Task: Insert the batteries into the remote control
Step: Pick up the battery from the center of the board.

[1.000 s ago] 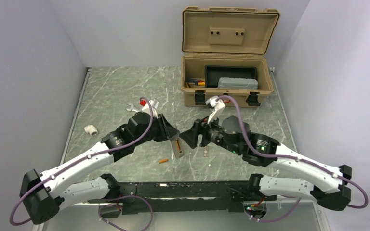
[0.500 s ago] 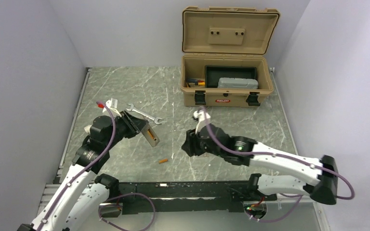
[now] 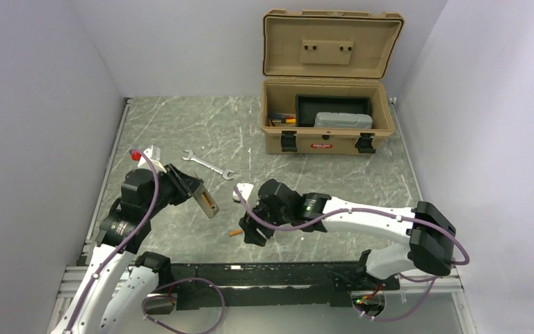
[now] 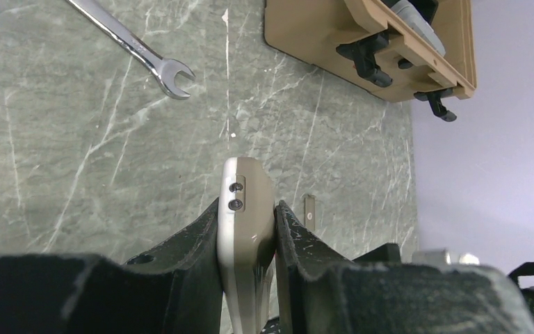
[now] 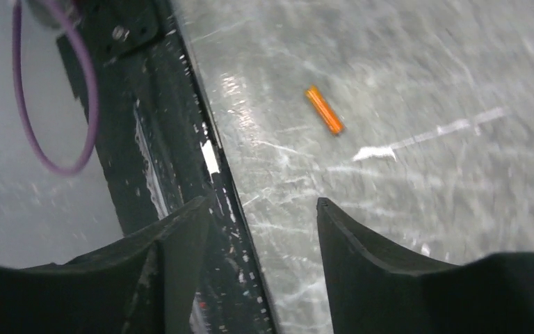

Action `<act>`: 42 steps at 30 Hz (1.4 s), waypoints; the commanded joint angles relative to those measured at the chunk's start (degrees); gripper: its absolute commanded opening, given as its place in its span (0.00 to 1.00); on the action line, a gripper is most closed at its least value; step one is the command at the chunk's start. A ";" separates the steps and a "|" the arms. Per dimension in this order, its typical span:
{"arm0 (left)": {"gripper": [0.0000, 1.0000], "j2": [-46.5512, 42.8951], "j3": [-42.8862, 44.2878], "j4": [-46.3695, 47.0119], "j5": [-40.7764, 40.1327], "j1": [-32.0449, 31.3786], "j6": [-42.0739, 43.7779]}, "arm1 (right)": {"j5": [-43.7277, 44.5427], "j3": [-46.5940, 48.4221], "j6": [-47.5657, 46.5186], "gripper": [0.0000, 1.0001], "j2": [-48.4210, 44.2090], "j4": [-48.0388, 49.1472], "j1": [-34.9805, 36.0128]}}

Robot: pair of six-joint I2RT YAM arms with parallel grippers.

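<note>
Across came the right arm, swinging from mid-table toward the near edge, while the left arm pulled back to its own side and carried the remote control (image 3: pixel 206 202) with it. The left gripper (image 4: pixel 247 229) was clamped on that remote, both dark fingers (image 4: pixel 198 240) pressed flat against its long sides, and the grey-tan face with two small screw heads was turned to the wrist camera. From above, the remote stuck out past the fingertips, tilted and held clear of the table (image 3: pixel 167 132).

The right gripper (image 5: pixel 263 203) hung low over the marble with its jaws spread apart and nothing between them. One battery (image 5: pixel 323 109), a small orange cylinder, lay flat on the table out ahead of the fingertips, near the black base rail (image 5: pixel 160 139) but not touching it. In the top view that battery (image 3: pixel 235 232) sat just beside the right gripper (image 3: pixel 250 235), on its left, and apart from the remote.

The silver wrench (image 3: pixel 208 164) lay on the marble beyond the left gripper (image 3: pixel 191 189). The tan toolbox (image 3: pixel 327 132) stood at the far side with its lid up. Past the remote's tip, the left wrist view caught a thin strip (image 4: pixel 309 209) lying on the table; what it was could not be told.
</note>
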 commanded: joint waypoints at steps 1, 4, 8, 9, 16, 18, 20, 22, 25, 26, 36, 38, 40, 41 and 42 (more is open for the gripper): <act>0.00 0.58 3.41 -2.67 2.47 1.72 2.77 | -14.28 -0.37 -24.49 0.64 2.59 7.61 0.15; 0.00 1.15 3.13 -3.52 4.27 3.03 2.93 | -15.54 5.84 -30.82 0.64 8.71 3.69 0.02; 0.00 -0.73 2.26 -2.73 5.64 4.02 2.38 | -15.24 12.95 -37.64 0.60 16.80 -1.51 0.04; 0.00 -0.87 2.20 -2.81 5.78 4.20 2.38 | -14.85 13.41 -38.44 0.59 17.79 -0.52 -0.04; 0.00 -1.34 2.05 -4.29 6.07 5.43 3.32 | -14.41 16.77 -44.49 0.52 23.82 -2.00 -0.45; 0.00 -0.92 1.85 -5.16 5.59 5.95 3.31 | -14.72 16.79 -44.56 0.50 24.93 -1.96 -0.41; 0.00 -0.23 1.68 -5.93 5.30 6.59 3.33 | -14.84 16.55 -44.45 0.50 25.72 -1.49 -0.40; 0.00 0.01 1.23 -6.10 5.55 7.16 3.41 | -14.12 16.04 -44.22 0.48 26.31 -0.53 -0.39; 0.00 -0.30 0.35 -5.65 6.19 8.05 3.31 | -12.26 15.41 -44.52 0.46 27.10 0.72 -0.38; 0.00 -0.38 0.08 -5.54 6.43 8.32 3.35 | -11.72 15.38 -44.83 0.45 27.44 0.85 -0.41; 0.00 0.35 -1.52 -6.79 5.59 10.63 3.48 | -9.91 14.47 -45.30 0.41 30.35 2.82 -0.57; 0.00 0.29 -1.95 -6.76 5.53 10.90 3.48 | -9.70 14.40 -45.29 0.40 30.97 2.87 -0.78; 0.00 0.24 -2.25 -6.53 5.61 11.04 3.37 | -9.67 14.27 -45.27 0.40 31.49 2.75 -0.79; 0.00 0.23 -2.35 -6.48 5.57 11.12 3.33 | -9.74 14.28 -45.32 0.39 31.76 2.67 -0.80; 0.00 0.27 -2.37 -6.48 5.51 11.13 3.27 | -9.79 14.20 -45.35 0.39 32.02 2.48 -0.83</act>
